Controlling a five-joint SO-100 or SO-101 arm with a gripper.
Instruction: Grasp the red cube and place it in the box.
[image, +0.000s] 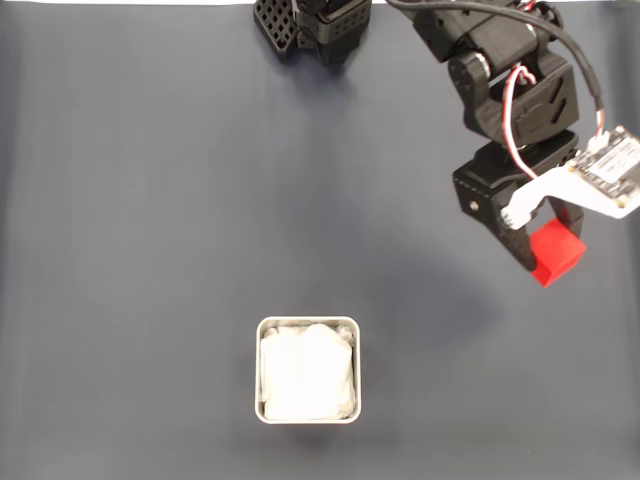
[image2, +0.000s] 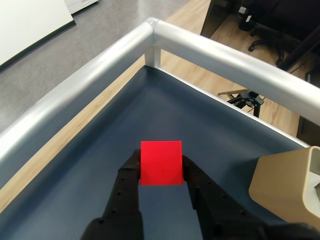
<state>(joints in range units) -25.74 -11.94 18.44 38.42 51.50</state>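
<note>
Black fingers of the gripper pinch the red cube by opposite flat faces, at right in the fixed view, well apart from the box. It seems light, rigid, easily held.

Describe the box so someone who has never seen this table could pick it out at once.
In the fixed view, start from the dark blue-grey table mat and look near its bottom edge, about midway across. There sits the small square box with a pale metallic rim, rounded corners and a white crumpled lining. It stands alone, well apart from the black gripper holding the bright red cube at the right.
</note>
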